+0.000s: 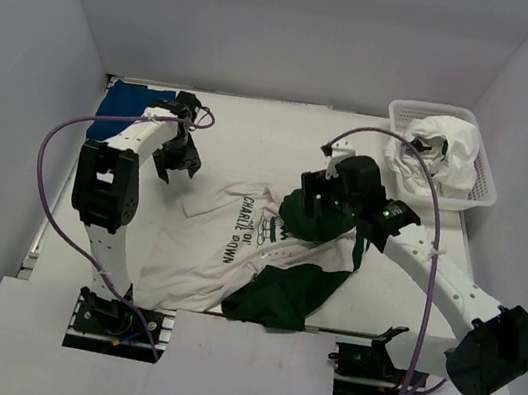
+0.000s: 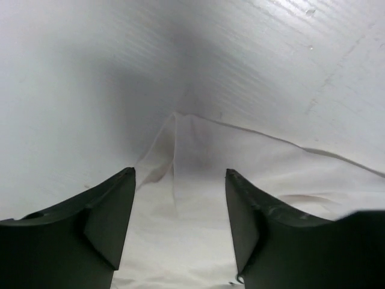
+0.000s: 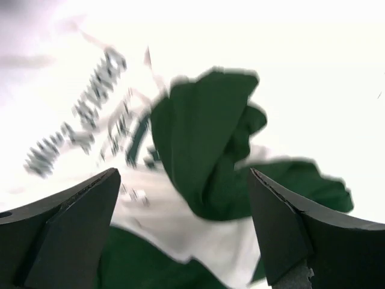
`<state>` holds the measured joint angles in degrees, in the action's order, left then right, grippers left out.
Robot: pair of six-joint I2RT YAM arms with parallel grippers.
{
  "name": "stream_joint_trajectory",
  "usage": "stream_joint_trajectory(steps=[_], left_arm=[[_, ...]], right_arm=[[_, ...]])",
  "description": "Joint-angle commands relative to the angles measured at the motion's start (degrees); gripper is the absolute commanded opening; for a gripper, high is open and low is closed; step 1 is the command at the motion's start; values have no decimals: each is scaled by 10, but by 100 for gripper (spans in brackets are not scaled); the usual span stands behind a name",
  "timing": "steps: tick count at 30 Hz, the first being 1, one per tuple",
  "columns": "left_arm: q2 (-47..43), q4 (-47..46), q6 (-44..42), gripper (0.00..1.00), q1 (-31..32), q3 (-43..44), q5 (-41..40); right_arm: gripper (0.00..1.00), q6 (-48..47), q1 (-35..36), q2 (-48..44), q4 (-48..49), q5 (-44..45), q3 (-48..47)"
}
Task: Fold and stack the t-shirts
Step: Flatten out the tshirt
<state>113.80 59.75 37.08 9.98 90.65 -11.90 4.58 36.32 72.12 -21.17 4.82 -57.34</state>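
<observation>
Framing the white tee (image 2: 198, 198) corner edge, left tool (image 2: 180, 174) stands open.

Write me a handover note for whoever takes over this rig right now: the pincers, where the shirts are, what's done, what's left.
Left pincer: open, empty, pointed at a white corner of the Charlie Brown tee.
Right pincer: open, empty, above that tee's bunched green sleeve.
Charlie Brown tee: mid-table, print up, rumpled, not neatly folded.
Blue tee: far left corner, partly hidden by the left arm; can't tell whether it's folded.
White cloth sits in the basket, far right.
Done: nothing stacked.
Left: finish folding the Charlie Brown tee, then stack the two.
</observation>
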Motion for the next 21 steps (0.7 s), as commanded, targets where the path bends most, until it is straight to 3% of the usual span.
stream_joint_trajectory(steps=[1,5,12,17,21], left_arm=[[-71,33,-2,73,1,12,-20],[-114,33,-12,74,14,-43,9],[-164,-54,-19,68,20,-194,148],[-157,-80,-19,64,31,-224,165],[-126,-75,-11,63,36,-211,121]], right_arm=[[91,31,-18,40,27,21,-41],[91,72,-30,105,11,14,-85],[91,101,-52,237,-5,-8,-160],[86,121,-76,271,16,-42,-158],[81,121,-79,283,31,-80,-153]])
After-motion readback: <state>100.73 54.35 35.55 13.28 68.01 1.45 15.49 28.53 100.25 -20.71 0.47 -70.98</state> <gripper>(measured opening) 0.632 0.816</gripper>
